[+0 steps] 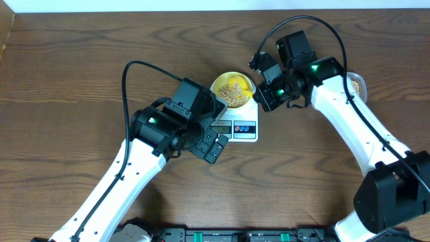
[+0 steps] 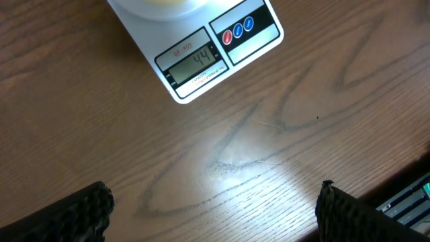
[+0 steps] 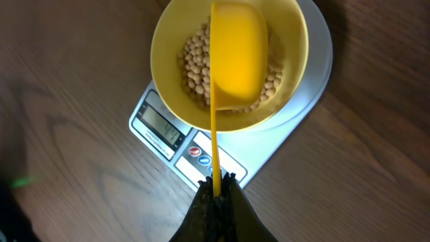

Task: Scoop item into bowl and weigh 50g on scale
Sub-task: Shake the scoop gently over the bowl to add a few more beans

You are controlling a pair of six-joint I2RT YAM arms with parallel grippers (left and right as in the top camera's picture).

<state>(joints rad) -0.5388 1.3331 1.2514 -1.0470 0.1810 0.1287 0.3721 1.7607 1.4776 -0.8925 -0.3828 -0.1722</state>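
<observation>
Right claw [image 3: 216,185]: pinching shut on the thin handle of the scoop [image 3: 236,57], holding its head over the bowl.
Left claw [image 2: 215,212]: hanging with its fingers wide apart, gripping nothing, just near of the scale.
Beans [image 3: 195,67]: lying in the bowl [image 3: 161,47], partly hiding under the scoop head; whether any are lying in the scoop, cannot tell.
Bowl: sitting on the scale [image 2: 201,67], mid-tabletop [image 2: 302,148].
Display [image 2: 198,62]: showing 44, so the weight is probably running a little short of target.
Risk, overshoot: tipping in another full scoop would likely be carrying the reading past target.
Risk, false reading: the scoop leaning on the bowl rim would be pressing on the scale.
Risk, spill: beans bouncing over the low rim would be rolling off across the tabletop.
Risk, nudge: the open claw drifting far would be bumping the scale's near edge.
Count: one scale, one bowl, one scoop, one tub [image 1: 356,84] far right, three buttons [image 2: 240,30], two claws; beans too many for counting.
</observation>
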